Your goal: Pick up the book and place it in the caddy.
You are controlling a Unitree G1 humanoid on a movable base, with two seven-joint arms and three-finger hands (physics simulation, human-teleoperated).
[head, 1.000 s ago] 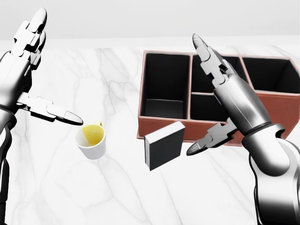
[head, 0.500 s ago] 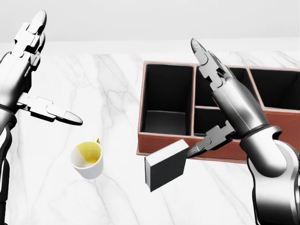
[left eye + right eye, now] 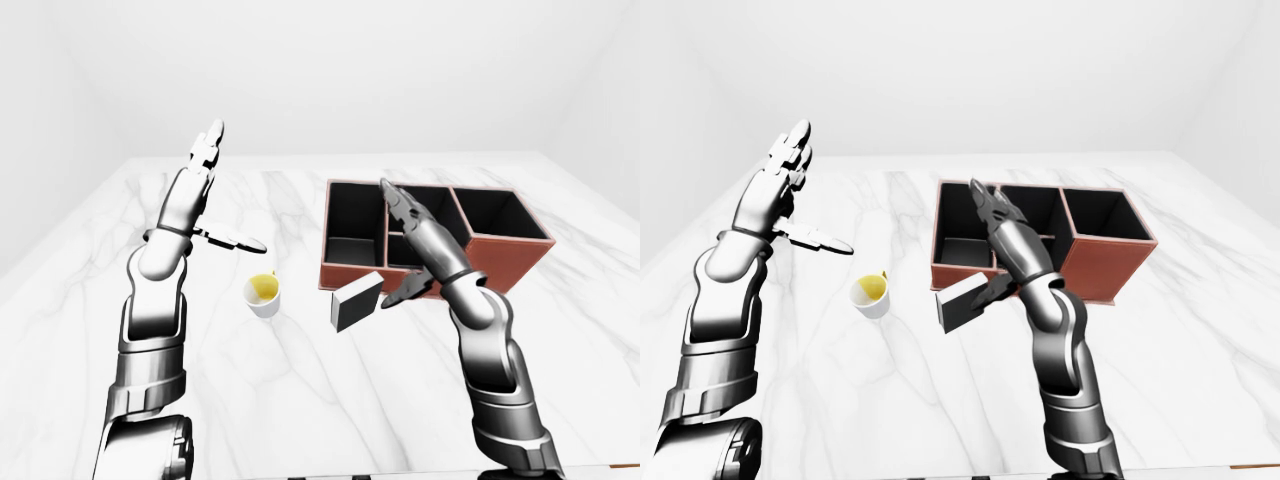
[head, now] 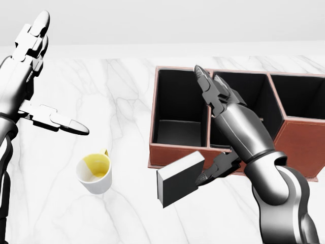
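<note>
Chrome-grey right hand [image 4: 223, 127] is spread wide, long fingers [image 4: 204, 81] pointing up over the caddy [image 4: 172, 155] and the thumb [image 4: 216, 170] sticking out low toward the book [image 4: 179, 179]. The thumb tip looks like it's right at the book's right edge, though I can't tell if it's actually touching, and nothing is closed round the book. The book is a dark slab with a pale top edge, tilted, sitting on the marble table [image 4: 127, 101] just below the caddy's near wall at the left compartment, so it's still outside the box. The caddy is reddish-brown outside, black inside, split into several open bins, and the right forearm crosses over its middle ones in the head view, hiding part of them. Left of the book, well apart from it, there's a white mug [image 4: 95, 174] with a yellow inside. The left hand [image 4: 33, 76] is way off at the head view's left, raised above the table, fingers straight up and thumb pointing right, open wide and holding nothing.
</note>
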